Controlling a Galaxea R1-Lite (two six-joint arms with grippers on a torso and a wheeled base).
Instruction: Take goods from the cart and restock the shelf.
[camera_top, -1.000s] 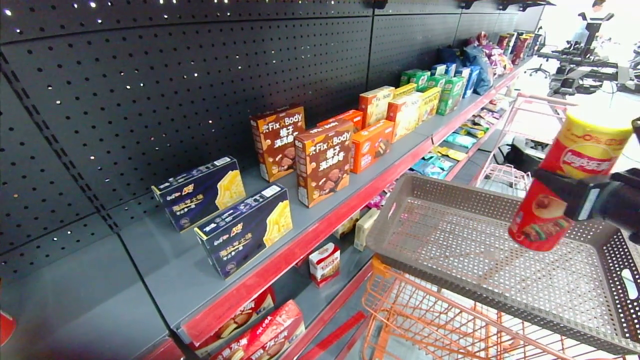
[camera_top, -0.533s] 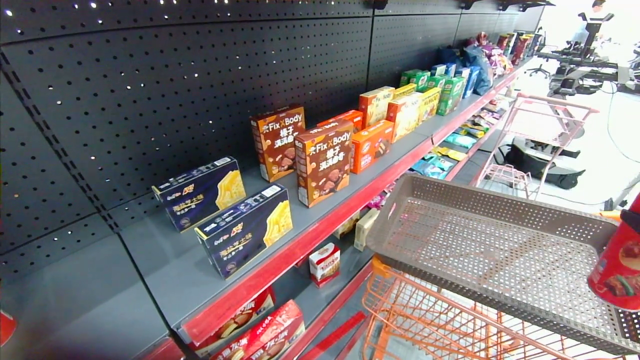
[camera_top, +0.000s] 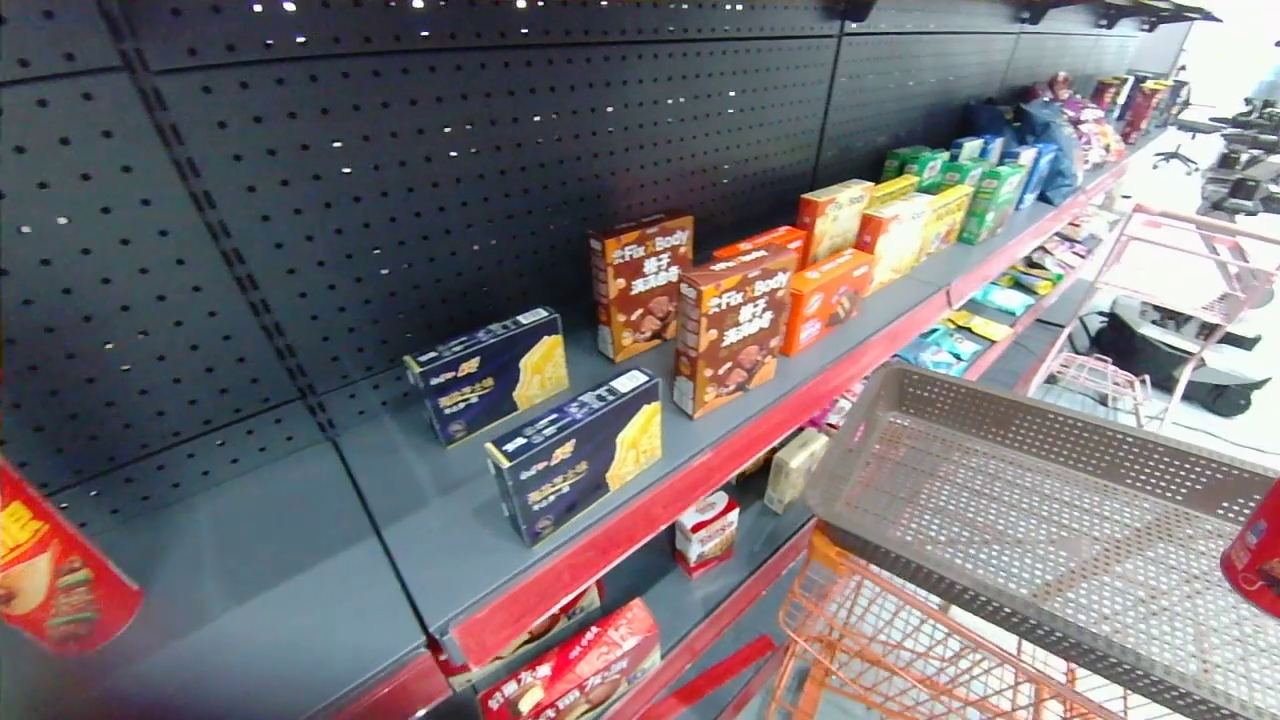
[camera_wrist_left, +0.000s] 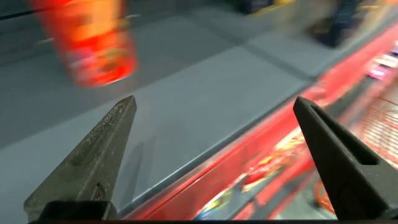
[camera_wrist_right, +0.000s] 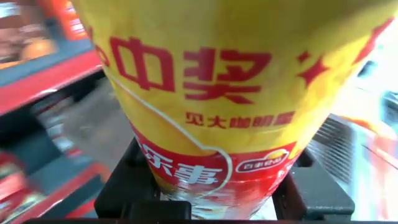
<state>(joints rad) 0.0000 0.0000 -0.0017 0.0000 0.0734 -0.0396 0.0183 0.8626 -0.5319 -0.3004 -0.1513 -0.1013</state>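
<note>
While right jaws clamp chip can (camera_wrist_right: 205, 93), left jaws gape empty over shelf (camera_wrist_left: 205, 99).

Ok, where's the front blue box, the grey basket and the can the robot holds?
front blue box (camera_top: 575, 455): head view, its front face.
grey basket (camera_top: 1000, 400): head view, its far rim.
held can (camera_wrist_right: 205, 93): right wrist view, yellow label.

A pink rack (camera_top: 1200, 224) stands on the floor (camera_top: 1235, 425) well beyond the right jaws, a black base (camera_top: 1160, 345) under it, 1 chair (camera_top: 1185, 155) farther off.
</note>
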